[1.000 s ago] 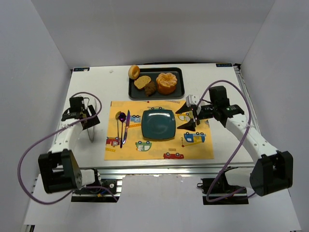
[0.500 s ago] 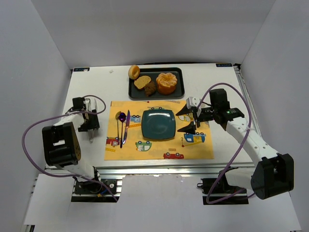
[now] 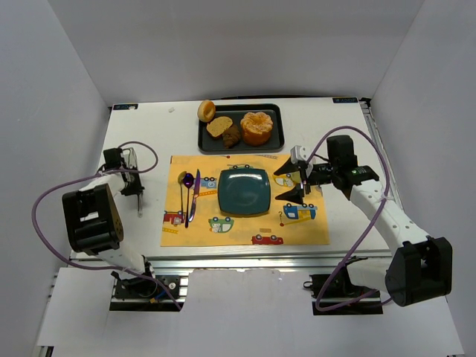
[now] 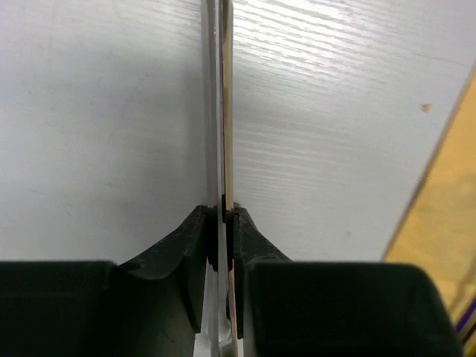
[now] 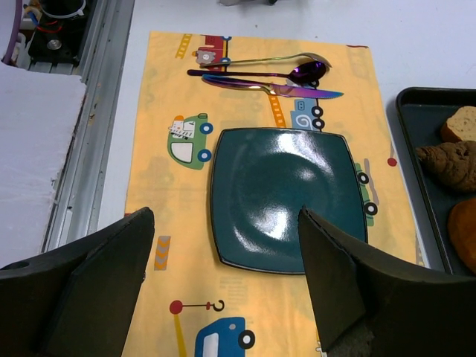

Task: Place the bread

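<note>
The bread (image 3: 206,111), a small golden-brown ring bun, rests at the far left corner of the black tray (image 3: 277,141); neither wrist view shows it. My right gripper (image 3: 292,181) (image 5: 225,216) hangs open and holds nothing, just right of the teal plate (image 3: 243,190) (image 5: 282,197), well short of the tray. My left gripper (image 3: 133,181) (image 4: 223,216) is on the bare table left of the placemat. It is shut on a thin silver utensil (image 3: 139,204) (image 4: 219,111), seen edge-on between its fingers.
The yellow placemat (image 3: 245,230) carries the plate, a purple spoon (image 5: 297,58) and a knife (image 5: 275,88). On the tray lie a bread slice (image 3: 218,126) (image 5: 461,123), a dark pastry (image 3: 232,136) (image 5: 450,163) and a large orange pastry (image 3: 256,127).
My left gripper went from open to shut on the silver utensil, and it moved down toward the table. The right gripper opened a little wider and edged right.
</note>
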Controlling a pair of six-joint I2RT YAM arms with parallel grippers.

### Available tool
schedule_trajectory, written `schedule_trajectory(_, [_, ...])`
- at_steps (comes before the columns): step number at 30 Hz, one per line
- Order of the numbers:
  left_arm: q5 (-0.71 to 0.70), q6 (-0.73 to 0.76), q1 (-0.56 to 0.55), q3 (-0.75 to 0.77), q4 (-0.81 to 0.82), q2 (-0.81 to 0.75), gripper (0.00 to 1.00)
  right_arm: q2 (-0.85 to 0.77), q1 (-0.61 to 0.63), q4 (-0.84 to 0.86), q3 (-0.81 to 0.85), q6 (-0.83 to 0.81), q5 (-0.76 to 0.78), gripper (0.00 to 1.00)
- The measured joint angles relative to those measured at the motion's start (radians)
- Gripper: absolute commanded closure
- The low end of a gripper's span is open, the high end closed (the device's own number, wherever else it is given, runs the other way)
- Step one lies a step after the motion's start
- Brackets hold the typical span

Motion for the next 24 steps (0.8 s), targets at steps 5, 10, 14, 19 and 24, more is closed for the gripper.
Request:
schedule_trajectory(5, [0.107, -0.104, -0.004, -0.003, -0.001, -0.078, 0.77, 0.000, -0.021, 0.000, 0.000, 0.003, -0.001, 0.18])
schedule_trajectory(10, [0.239, -0.238, -0.078, 0.099, 0.051, -0.187, 0.65, 0.000, -0.033, 0.014, 0.000, 0.012, -0.009, 0.17])
schedule_trajectory(14, [0.290, -0.283, -0.146, 0.241, 0.063, -0.140, 0.61, 0.000, -0.035, 0.023, 0.000, 0.022, -0.020, 0.17])
schedule_trajectory(19, [0.310, -0.306, -0.206, 0.379, 0.068, -0.017, 0.58, 0.000, -0.039, 0.024, 0.000, 0.026, -0.024, 0.17])
schedule_trajectory(24, [0.312, -0.313, -0.249, 0.503, 0.040, 0.132, 0.56, 0.000, -0.046, 0.024, 0.000, 0.026, -0.028, 0.17])
